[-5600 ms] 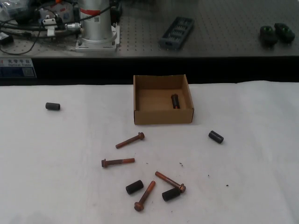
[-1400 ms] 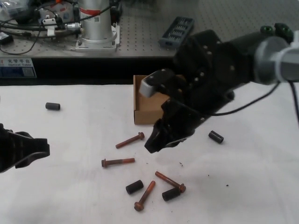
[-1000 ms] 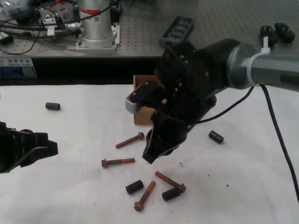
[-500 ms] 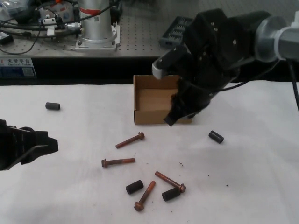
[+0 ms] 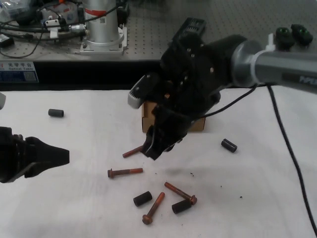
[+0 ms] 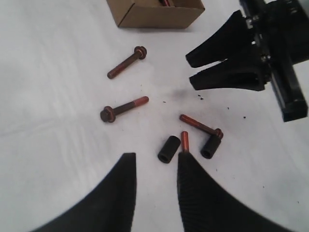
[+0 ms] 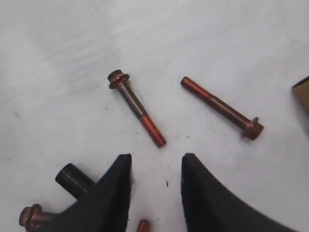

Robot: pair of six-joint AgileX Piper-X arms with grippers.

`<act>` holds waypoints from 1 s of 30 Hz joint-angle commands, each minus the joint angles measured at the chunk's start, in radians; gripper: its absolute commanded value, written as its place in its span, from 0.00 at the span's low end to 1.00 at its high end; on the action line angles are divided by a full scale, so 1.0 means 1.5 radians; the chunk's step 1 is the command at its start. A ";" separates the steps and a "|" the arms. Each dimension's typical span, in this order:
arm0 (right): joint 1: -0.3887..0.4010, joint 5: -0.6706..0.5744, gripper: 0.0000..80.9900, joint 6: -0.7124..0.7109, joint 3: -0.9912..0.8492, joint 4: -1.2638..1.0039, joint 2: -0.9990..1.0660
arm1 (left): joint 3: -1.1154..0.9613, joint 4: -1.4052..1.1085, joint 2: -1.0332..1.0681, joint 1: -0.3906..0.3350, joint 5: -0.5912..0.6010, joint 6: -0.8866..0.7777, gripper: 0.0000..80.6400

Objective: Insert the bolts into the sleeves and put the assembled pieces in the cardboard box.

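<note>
Your right claw (image 5: 153,151) parted, empty, above a bolt (image 5: 131,152) mid-frame; its arm hides most of the box (image 5: 146,122) | left claw (image 5: 60,158) parted, empty, left edge | sleeves (image 5: 142,199) and bolts (image 5: 125,172) loose on counter (image 5: 257,188), lower centre.

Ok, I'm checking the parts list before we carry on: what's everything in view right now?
Bolts: four, copper-red, loose on the cloth in front of the box.
Sleeves: four, black; two among the nearest bolts, one far off to the left, one to the right.
Cardboard box: one, brown, middle of the cloth's far edge, partly behind the right arm.
Cloth: one, white, covering the bench.
Metal post: one, silver, on the perforated board behind.
Left gripper: one, black, open, above the cloth at the left.
Right gripper: one, black, open, above the bolts in front of the box.
</note>
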 commanded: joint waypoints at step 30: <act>0.067 0.074 0.33 -0.311 -0.036 -0.079 0.081 | -0.009 0.219 -0.211 -0.001 -0.042 0.008 0.28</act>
